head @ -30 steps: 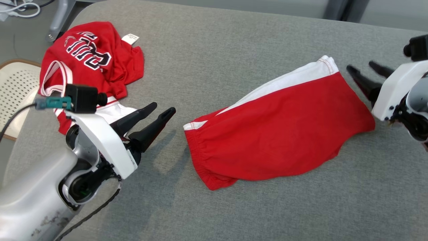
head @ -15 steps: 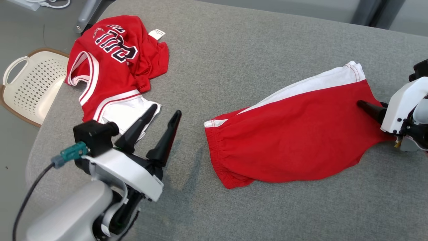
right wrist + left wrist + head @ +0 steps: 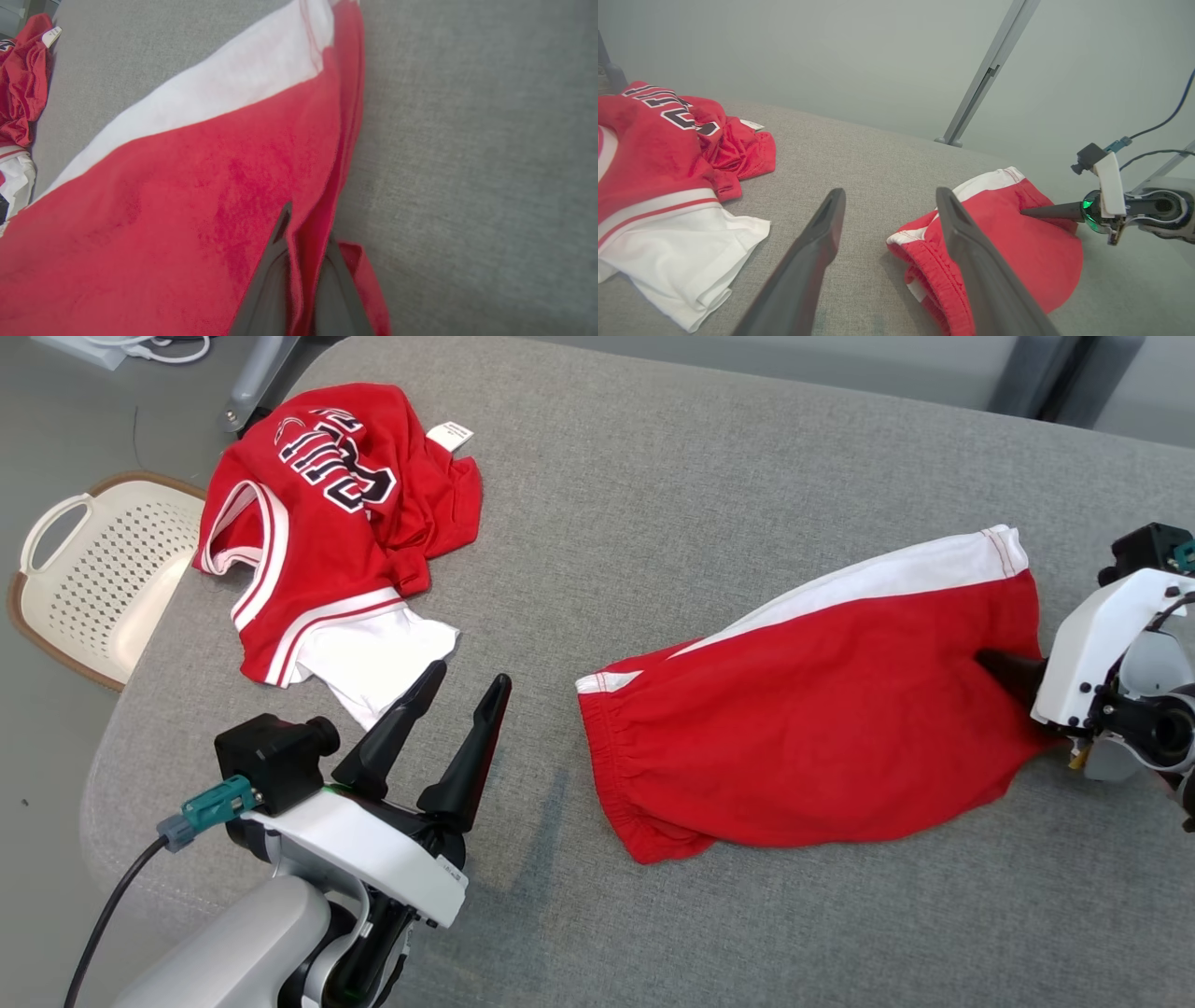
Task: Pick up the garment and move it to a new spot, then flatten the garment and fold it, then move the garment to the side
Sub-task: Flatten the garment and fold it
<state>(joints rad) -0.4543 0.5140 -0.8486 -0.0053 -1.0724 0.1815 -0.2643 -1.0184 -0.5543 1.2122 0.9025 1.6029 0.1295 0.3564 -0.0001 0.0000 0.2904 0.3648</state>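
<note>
The garment (image 3: pixel 812 728), red shorts with a white side stripe and an elastic waistband, lies flat on the grey padded table (image 3: pixel 700 504), right of centre. My right gripper (image 3: pixel 994 665) is shut on the garment's right edge. In the right wrist view a fold of red cloth (image 3: pixel 187 210) is pinched between the two dark fingers (image 3: pixel 275 280) of the right gripper (image 3: pixel 306 228). My left gripper (image 3: pixel 469 674) hovers open at the lower left, short of the waistband, holding nothing. The left wrist view has the garment (image 3: pixel 1031 242) just beyond the open left gripper (image 3: pixel 891 192), with the right gripper (image 3: pixel 1024 212) on it.
A crumpled red and white jersey (image 3: pixel 317 523) with dark lettering lies at the table's far left corner, close to my left gripper. A cream perforated basket (image 3: pixel 93 579) sits on the floor past the table's left edge. Bare grey cloth spreads along the table's front and back.
My right gripper came in from the right over the garment's edge and shut on it. The head camera shifted, and my left gripper turned more upright, still open.
</note>
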